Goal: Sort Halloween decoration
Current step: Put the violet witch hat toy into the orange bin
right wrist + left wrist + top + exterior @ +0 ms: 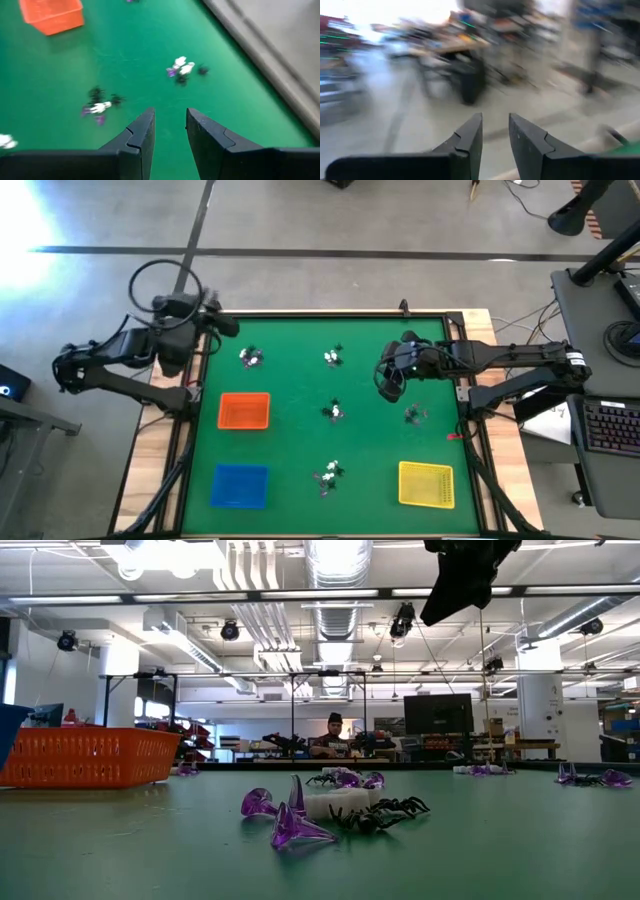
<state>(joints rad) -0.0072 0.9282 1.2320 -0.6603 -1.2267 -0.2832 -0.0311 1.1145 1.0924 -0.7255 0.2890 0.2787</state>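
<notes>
no legible writing on any item. halloween decoration [333, 412] lies in small clusters on the green table [300, 440]: tiny white, black and purple trinkets, the purple ones translucent and cone-like, the black ones spider-shaped. clusters sit near the far edge, at the centre, near the right edge and near the near edge between the blue tray [240, 485] and yellow tray [426, 484]. orange tray [244, 411] sits toward the left edge. left gripper [495, 131] is beyond the far-left corner, fingers slightly parted, empty. right gripper [169, 125] hangs above the table's right half, fingers slightly parted, empty.
</notes>
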